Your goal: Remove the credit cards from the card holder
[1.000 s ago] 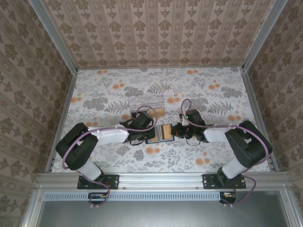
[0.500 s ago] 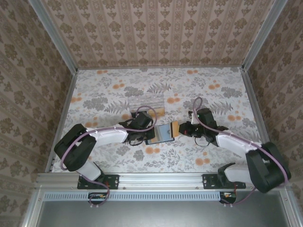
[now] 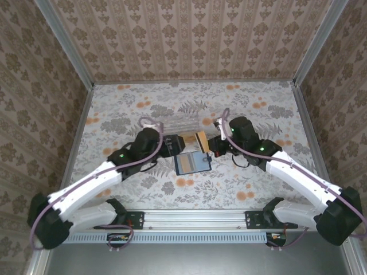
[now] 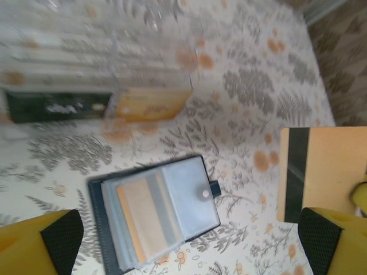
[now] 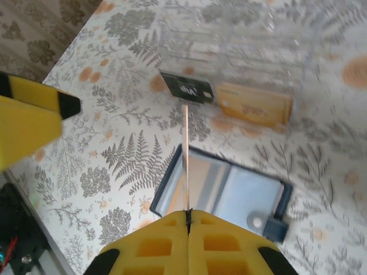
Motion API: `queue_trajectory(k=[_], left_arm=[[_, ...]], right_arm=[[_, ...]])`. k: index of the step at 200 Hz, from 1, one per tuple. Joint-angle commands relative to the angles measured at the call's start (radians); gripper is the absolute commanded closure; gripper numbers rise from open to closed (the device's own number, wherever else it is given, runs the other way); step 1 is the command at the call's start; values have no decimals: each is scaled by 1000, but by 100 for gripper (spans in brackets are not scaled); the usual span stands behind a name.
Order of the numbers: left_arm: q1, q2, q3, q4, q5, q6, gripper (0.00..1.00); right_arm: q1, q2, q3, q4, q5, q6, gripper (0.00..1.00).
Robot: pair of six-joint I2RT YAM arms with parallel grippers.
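The card holder [image 3: 192, 163] lies open and flat on the counter [image 3: 114, 109], about midway between the side rails and well away from every counter edge. Its snap tab [image 4: 213, 188] points toward the right arm. An orange card [image 4: 137, 217] sits in one of its clear sleeves.

The right tool [image 5: 188, 216] is clamped on one edge of a striped tan card [image 4: 324, 180], which it holds upright, lifted clear of the holder near the holder's far edge. The left tool [image 3: 170, 144] hovers just beside that card with its jaws wide apart and nothing between them.

Just beyond both tools stands a clear box [image 3: 179, 122], with a black card [image 5: 186, 87] and a yellow-tan card [image 5: 252, 104] along its near side. That far side is crowded. To the holder's left, right and near side the counter lies open.
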Motion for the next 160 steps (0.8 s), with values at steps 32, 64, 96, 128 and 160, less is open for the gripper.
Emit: queue_trajectory(k=[32,64,96,128,160], left_arm=[[102,-392,-139,-207,-95,4,0],[148,-554,-206,-253,-79,-3,0],[170,-599,-225,-289,-58,0,0],[174,-605,-238,-294,-35,-14,0],[175,-617,-246,-303,-34,-22,0]], right_arm=[[72,191,194,-160,122,-537,100],[99,315,313,-214,157,-749,100],[120,449,425,-277,266,-963,100],[125,563,477,-295,340,-1126,100],[124,611,490,-246,336,-1199,100]])
